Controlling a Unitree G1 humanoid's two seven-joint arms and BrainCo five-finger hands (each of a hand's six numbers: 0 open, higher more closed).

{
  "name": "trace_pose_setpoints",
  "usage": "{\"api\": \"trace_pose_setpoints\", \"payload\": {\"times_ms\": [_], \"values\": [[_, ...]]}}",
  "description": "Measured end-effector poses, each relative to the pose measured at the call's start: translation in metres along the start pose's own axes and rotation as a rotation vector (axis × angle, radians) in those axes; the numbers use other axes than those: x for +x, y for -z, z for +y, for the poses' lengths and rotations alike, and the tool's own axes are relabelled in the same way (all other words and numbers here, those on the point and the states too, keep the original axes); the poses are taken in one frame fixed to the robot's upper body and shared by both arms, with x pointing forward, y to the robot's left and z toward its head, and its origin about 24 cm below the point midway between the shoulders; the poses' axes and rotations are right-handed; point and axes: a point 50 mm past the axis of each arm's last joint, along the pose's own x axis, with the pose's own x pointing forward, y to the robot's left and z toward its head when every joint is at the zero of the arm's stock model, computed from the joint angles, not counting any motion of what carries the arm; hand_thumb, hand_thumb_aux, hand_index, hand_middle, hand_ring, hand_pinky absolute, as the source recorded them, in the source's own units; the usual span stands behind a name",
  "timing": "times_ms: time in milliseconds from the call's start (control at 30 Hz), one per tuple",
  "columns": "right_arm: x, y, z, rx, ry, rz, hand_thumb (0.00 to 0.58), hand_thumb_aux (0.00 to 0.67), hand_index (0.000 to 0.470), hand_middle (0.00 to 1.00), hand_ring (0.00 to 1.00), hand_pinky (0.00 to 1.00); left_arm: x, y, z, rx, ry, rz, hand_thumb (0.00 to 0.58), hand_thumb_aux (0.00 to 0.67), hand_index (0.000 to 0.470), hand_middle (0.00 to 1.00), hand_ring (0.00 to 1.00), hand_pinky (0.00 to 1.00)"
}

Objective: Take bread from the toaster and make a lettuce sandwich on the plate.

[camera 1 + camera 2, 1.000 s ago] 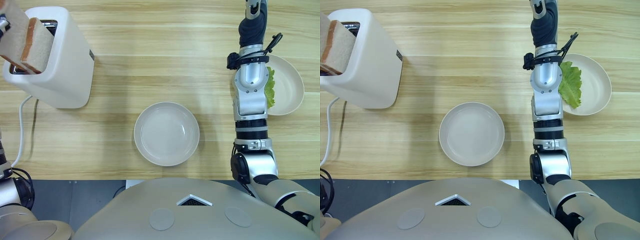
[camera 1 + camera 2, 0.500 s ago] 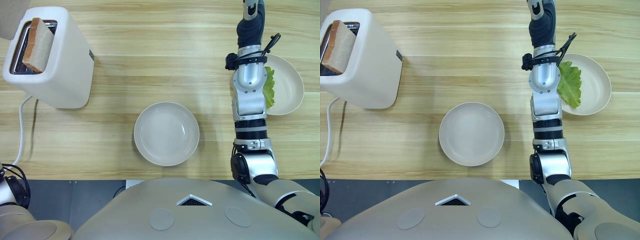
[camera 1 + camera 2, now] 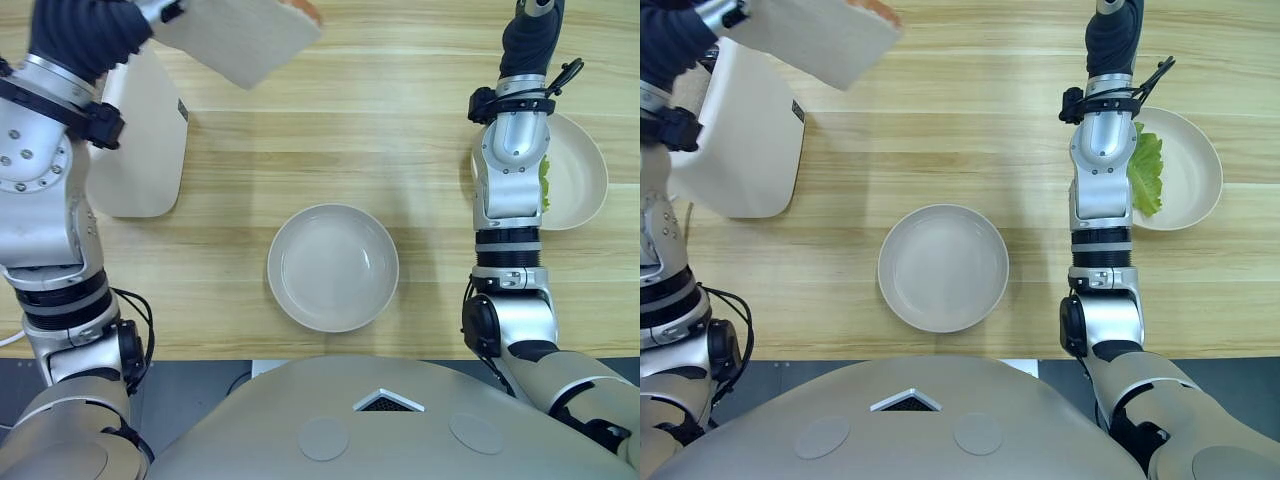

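The left hand (image 3: 158, 10) has lifted the bread slice (image 3: 240, 35) out of the toaster (image 3: 140, 150) at the table's far-left corner and grasps it; the way to the plate (image 3: 333, 267) near the front edge is open; lettuce (image 3: 1145, 170) waits in the bowl (image 3: 1195, 170) at the right edge; the grip of the right hand (image 3: 535, 6) I cannot tell.

Wide gap between toaster (image 3: 150, 150) and plate (image 3: 333, 267); right arm (image 3: 508, 190) flanks plate
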Motion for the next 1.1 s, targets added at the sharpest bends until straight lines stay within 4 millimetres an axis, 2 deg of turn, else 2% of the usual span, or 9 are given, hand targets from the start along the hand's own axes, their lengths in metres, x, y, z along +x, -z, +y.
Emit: {"api": "trace_pose_setpoints", "payload": {"times_ms": [167, 267, 400, 600, 933, 967, 1000, 1033, 1100], "values": [[0.004, 0.004, -0.011, 0.032, 0.073, 0.019, 0.000, 0.000, 0.000, 0.00, 0.00, 0.00, -0.012, 0.018, -0.061, -0.113, 0.382, 0.095, 0.580, 0.670, 0.470, 1.00, 1.00, 1.00], [0.007, 0.002, -0.011, 0.035, 0.075, 0.012, 0.000, 0.000, 0.000, 0.00, 0.00, 0.00, -0.024, 0.018, -0.086, -0.176, 0.626, 0.114, 0.580, 0.670, 0.470, 1.00, 1.00, 1.00], [0.008, 0.002, -0.009, 0.037, 0.073, 0.009, 0.000, 0.000, 0.000, 0.00, 0.00, 0.00, -0.028, 0.026, -0.101, -0.142, 0.770, 0.182, 0.580, 0.670, 0.470, 1.00, 1.00, 1.00], [0.009, 0.001, -0.007, 0.039, 0.063, 0.006, 0.000, 0.000, 0.000, 0.00, 0.00, 0.00, -0.029, 0.040, -0.117, -0.038, 0.838, 0.288, 0.580, 0.670, 0.470, 1.00, 1.00, 1.00], [0.008, -0.003, 0.000, 0.060, 0.054, -0.002, 0.000, 0.000, 0.000, 0.00, 0.00, 0.00, -0.031, 0.058, -0.115, 0.286, 0.828, 0.364, 0.580, 0.670, 0.470, 1.00, 1.00, 1.00], [0.008, -0.003, 0.000, 0.061, 0.052, -0.003, 0.000, 0.000, 0.000, 0.00, 0.00, 0.00, -0.033, 0.061, -0.117, 0.319, 0.837, 0.369, 0.436, 0.336, 0.236, 0.68, 0.68, 0.68], [0.008, -0.003, 0.001, 0.063, 0.051, -0.004, 0.000, 0.000, 0.000, 0.00, 0.00, 0.00, -0.033, 0.063, -0.118, 0.339, 0.843, 0.368, 0.000, 0.000, 0.000, 0.31, 0.31, 0.31], [0.009, -0.003, 0.001, 0.063, 0.049, -0.004, 0.000, 0.000, 0.000, 0.00, 0.00, 0.00, -0.033, 0.063, -0.119, 0.356, 0.840, 0.365, 0.000, 0.000, 0.000, 0.01, 0.01, 0.01], [0.009, -0.004, 0.001, 0.065, 0.044, -0.005, 0.000, 0.000, 0.000, 0.00, 0.00, 0.00, -0.032, 0.062, -0.120, 0.389, 0.815, 0.348, 0.000, 0.000, 0.000, 0.00, 0.00, 0.00]]}}
